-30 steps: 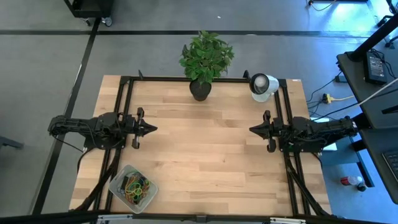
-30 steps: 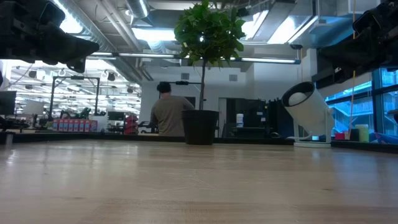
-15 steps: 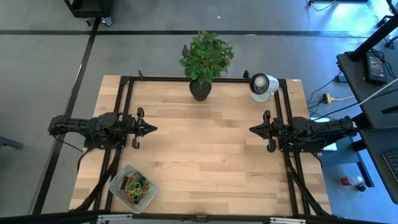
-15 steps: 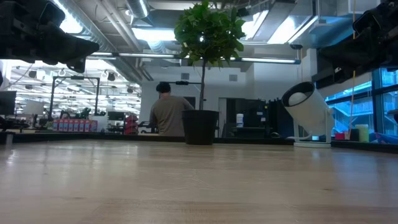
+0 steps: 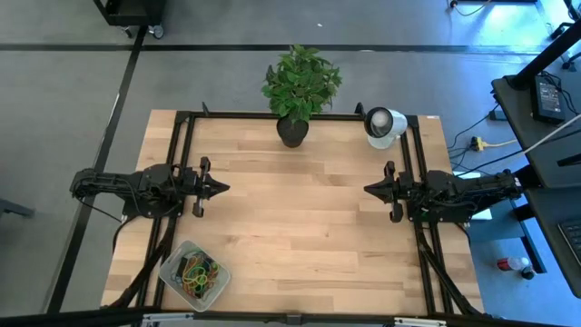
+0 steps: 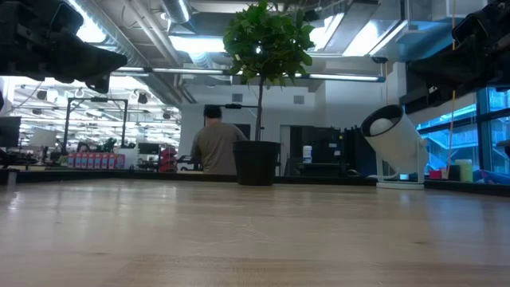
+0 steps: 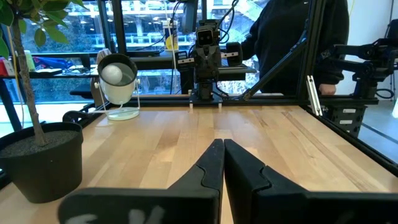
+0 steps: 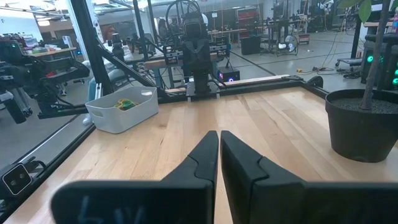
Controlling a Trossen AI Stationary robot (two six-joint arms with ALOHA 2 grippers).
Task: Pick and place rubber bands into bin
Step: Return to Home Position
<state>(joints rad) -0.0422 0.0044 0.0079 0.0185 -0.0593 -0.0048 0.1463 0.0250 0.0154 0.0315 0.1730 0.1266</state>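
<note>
**Mia:** Where are the rubber bands (image 5: 198, 271)?

**Tom:** They lie in a little heap inside the bin (image 5: 167, 269). I can see green, orange, yellow and dark ones all mixed up.

**Mia:** And where is the bin?

**Tom:** It sits on the wooden table (image 5: 300, 227), in the front corner on the left arm's side. It is turned a bit crooked.

**Mia:** What is the left gripper (image 5: 223, 188) doing?

**Tom:** It hangs over the left side of the table and points at the middle. Its two fingers are pressed together with nothing between them. It is well apart from the bin.

**Mia:** And the right gripper (image 5: 369, 189)?

**Tom:** It is just the same on the other side. It hangs up off the wood, its fingers are together and empty, and it faces the left one across the bare middle.

**Mia:** What else is there?

**Tom:** A plant pot (image 5: 292, 133) stands at the far edge, with a white round thing (image 5: 383, 124) near it toward the right arm's side. Way behind the table there is a person (image 6: 213, 147) in the room
</note>
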